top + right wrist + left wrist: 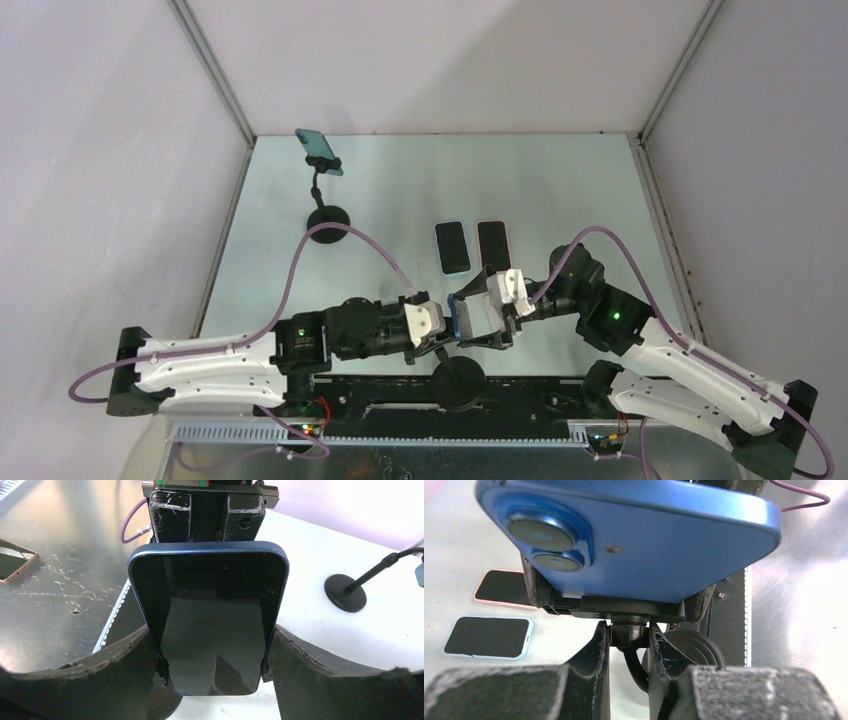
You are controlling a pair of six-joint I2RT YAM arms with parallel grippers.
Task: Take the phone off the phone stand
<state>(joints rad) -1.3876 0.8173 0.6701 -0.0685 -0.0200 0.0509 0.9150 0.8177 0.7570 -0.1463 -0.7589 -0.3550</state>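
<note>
White worktop [400,180]: left gripper [629,635] clamps phone stand [629,607] neck, right gripper [211,630] pinches blue phone [210,595] edges. I'd guess a tight cradle drags the stand, or the phone slips.

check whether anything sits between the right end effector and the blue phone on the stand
Nothing visible does. The fingers of the right end effector touch both long edges of the dark blue smartphone. Only the black clamp phone stand grips it from behind, its neck pinched by the left end effector.
</note>
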